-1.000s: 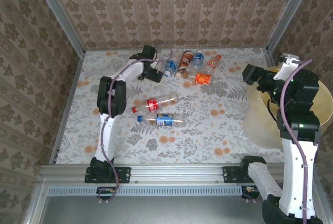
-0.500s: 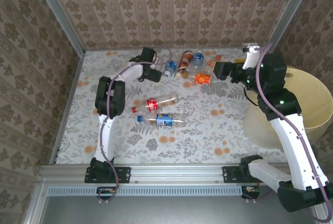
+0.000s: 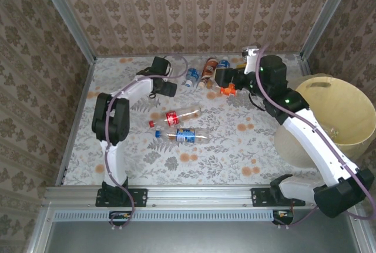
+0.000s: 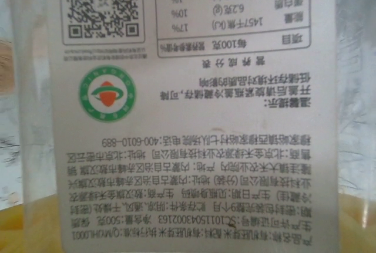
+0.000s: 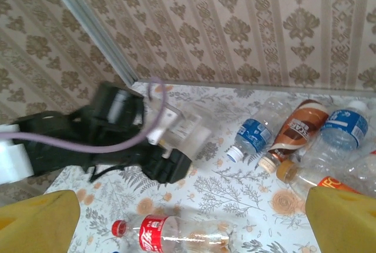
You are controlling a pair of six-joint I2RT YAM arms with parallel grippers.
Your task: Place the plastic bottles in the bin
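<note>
My left claw (image 3: pixel 167 87) is clamped on a white-labelled bottle (image 4: pixel 188 112) at the far side of the table (image 3: pixel 247 150). A red-labelled bottle (image 3: pixel 179 115) and a blue-labelled bottle (image 3: pixel 187 135) lie mid-table. My right claw (image 3: pixel 220 78), spread wide and empty, hovers beside a cluster of bottles (image 5: pixel 296 127). The bin (image 3: pixel 348 101) stands far right.

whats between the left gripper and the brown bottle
A blue-label bottle lies between the left gripper, shut on a white-label bottle, and the brown bottle; the right wrist view shows it.
</note>
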